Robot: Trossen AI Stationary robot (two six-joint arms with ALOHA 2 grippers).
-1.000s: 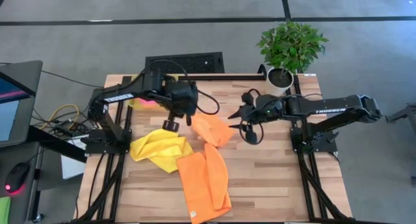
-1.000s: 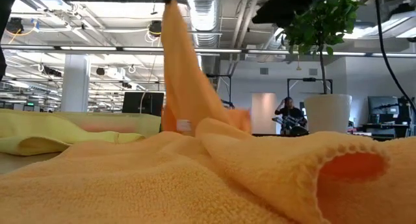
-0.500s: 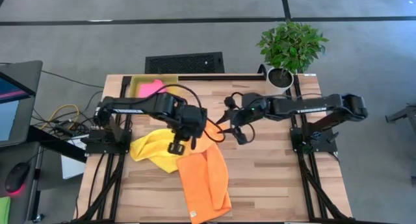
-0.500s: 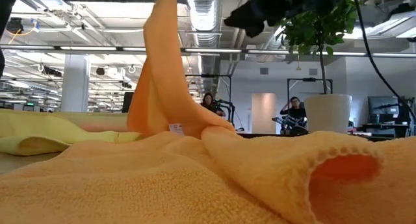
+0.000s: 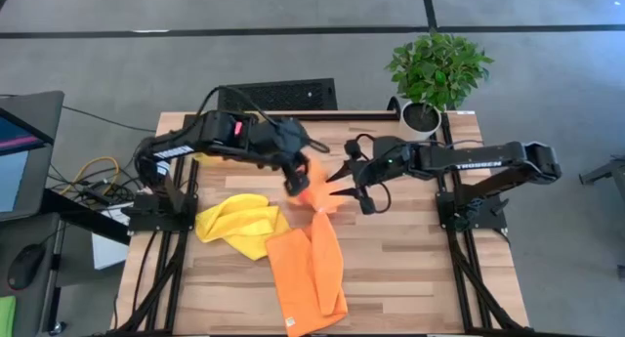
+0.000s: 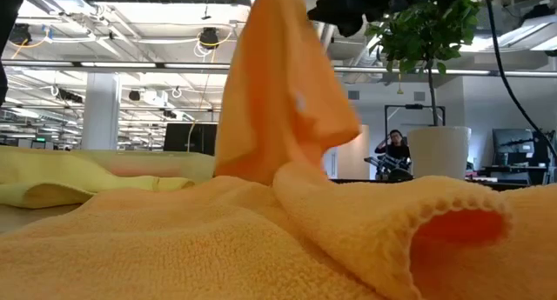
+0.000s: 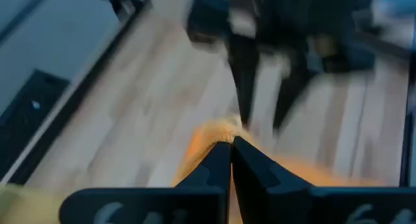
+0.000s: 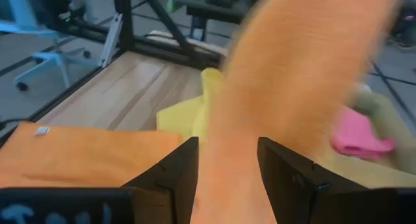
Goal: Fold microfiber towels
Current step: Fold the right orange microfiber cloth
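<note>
My left gripper [image 5: 296, 181] is shut on one orange towel [image 5: 320, 195], held up above mid-table; it hangs as a broad sheet in the low view [image 6: 278, 100]. My right gripper [image 5: 337, 178] is open just to the towel's right, and its fingers [image 8: 174, 169] point at the hanging cloth [image 8: 286, 68]. The second orange towel [image 5: 308, 278] lies folded at the near middle. The yellow towel [image 5: 239, 225] lies crumpled to its left. The pink towel [image 8: 361, 136] shows in the right wrist view. My left gripper pinches a bunched bit of the orange towel's upper edge [image 7: 218, 132] between its shut fingertips, slanting down toward the table's right. The towel hangs below the fingers, slack, and its lower end [image 6: 261, 174] rests behind the other orange towel. I cannot tell whether my right gripper touches the cloth.
A potted plant [image 5: 422, 117] stands at the far right corner and a black grille [image 5: 278, 93] at the far edge. Bare wood [image 5: 410, 269] lies at the near right. A person is in the room beyond the table [image 6: 392, 152].
My left gripper, shut on the orange towel, dipped toward the near edge, then rose and went toward the far right. The towel's held end has lifted and the cloth now hangs spread wider. My right gripper has moved left toward the towel.
</note>
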